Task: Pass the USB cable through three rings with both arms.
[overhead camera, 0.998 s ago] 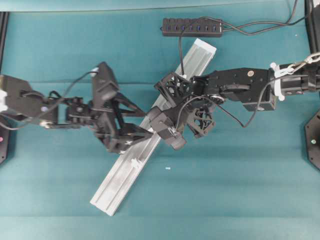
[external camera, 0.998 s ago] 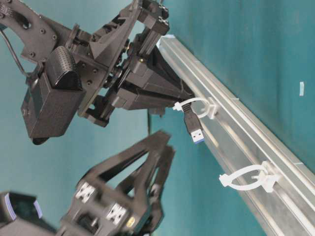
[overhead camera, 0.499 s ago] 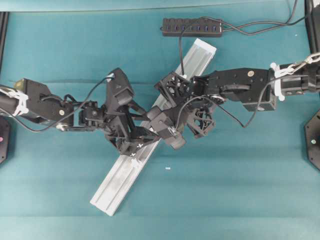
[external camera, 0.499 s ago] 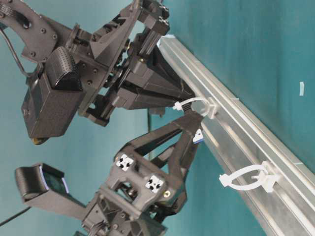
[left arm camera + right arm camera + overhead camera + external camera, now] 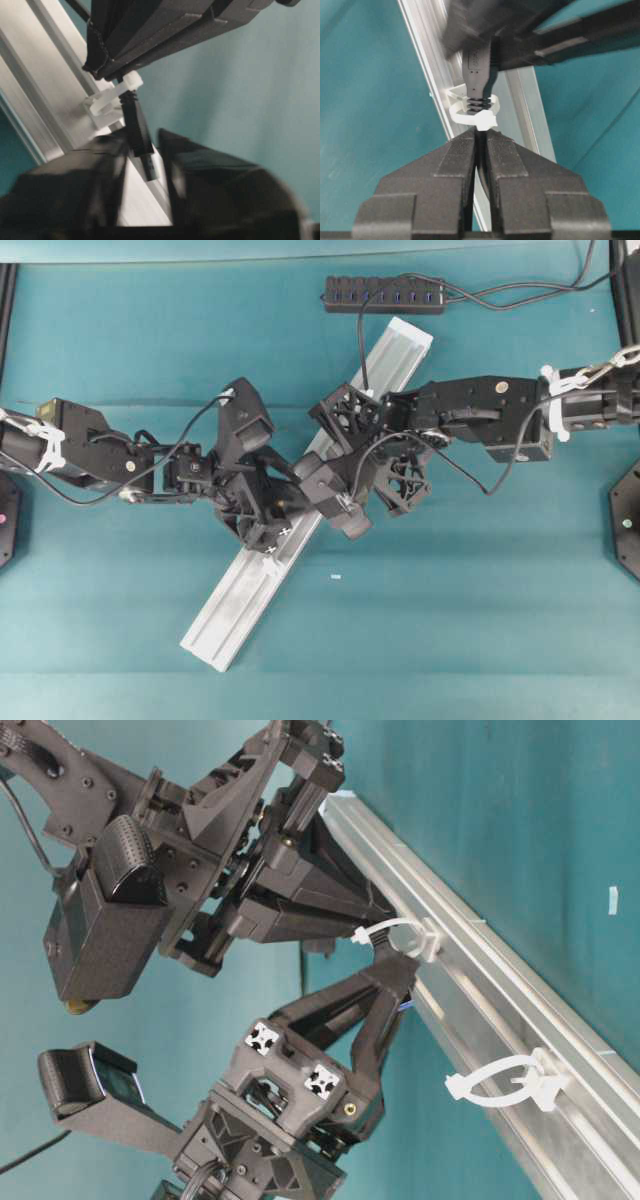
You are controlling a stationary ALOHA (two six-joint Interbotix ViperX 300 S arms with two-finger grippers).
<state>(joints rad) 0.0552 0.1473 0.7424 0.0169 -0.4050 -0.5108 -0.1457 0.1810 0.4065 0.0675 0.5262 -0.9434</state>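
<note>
Midway along the rail [image 5: 262, 570], I have the cable's plug [image 5: 476, 67] poking through one white ring [image 5: 472, 116], its long axis running straight through the loop and roughly along the rail. My right claw [image 5: 479, 145] sits on the feed side of that ring, pinched narrow on the cable [image 5: 481, 172] just behind the loop, the tips nearly touching the clip. My left claw [image 5: 145, 150] comes in from the far side, directly facing it, and it is the one nearer the plug's free end (the handover turns on this). From the left wrist view the plug [image 5: 137, 127] hangs down between the two left fingers [image 5: 100, 165]; they flank it closely, narrowed in around it, though the blur stops me saying whether they actually press on it. I judge the next pull has to follow the plug's axis, away from the ring. Another ring [image 5: 500, 1082] waits empty further down the rail.
</note>
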